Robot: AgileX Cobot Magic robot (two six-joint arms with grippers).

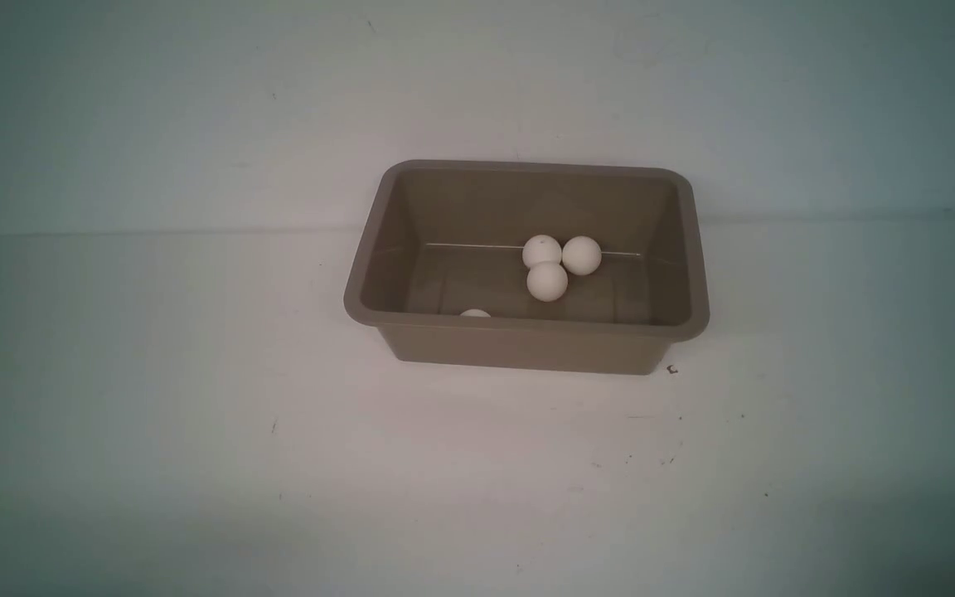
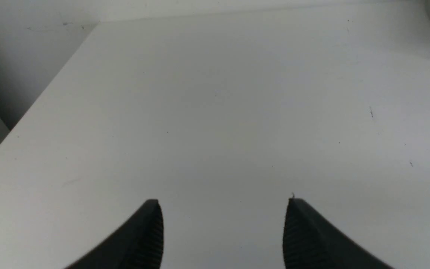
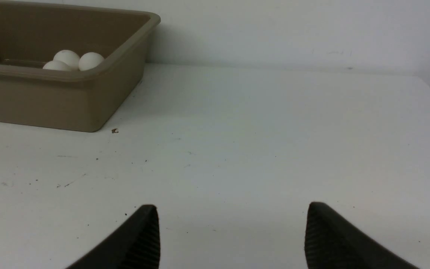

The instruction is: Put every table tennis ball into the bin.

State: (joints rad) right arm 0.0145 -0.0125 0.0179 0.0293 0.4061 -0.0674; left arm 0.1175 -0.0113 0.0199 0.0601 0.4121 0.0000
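Observation:
The taupe bin point(image 1: 527, 344) stands on the white table in the middle of the front view. Inside it lie three white table tennis balls touching one another point(image 1: 547, 280), and the top of another ball point(image 1: 475, 313) peeks over the near wall. The right wrist view shows the bin point(image 3: 62, 101) with ball tops point(image 3: 91, 61) above its rim. My left gripper point(image 2: 223, 203) is open over bare table, nothing between its fingers. My right gripper point(image 3: 231, 207) is open too, empty, well away from the bin. Neither arm shows in the front view.
A small dark speck point(image 1: 672, 370) lies on the table by the bin's near right corner, also seen as the speck point(image 3: 114, 130) in the right wrist view. The table's edge and a wall gap point(image 2: 21, 93) show beside the left gripper.

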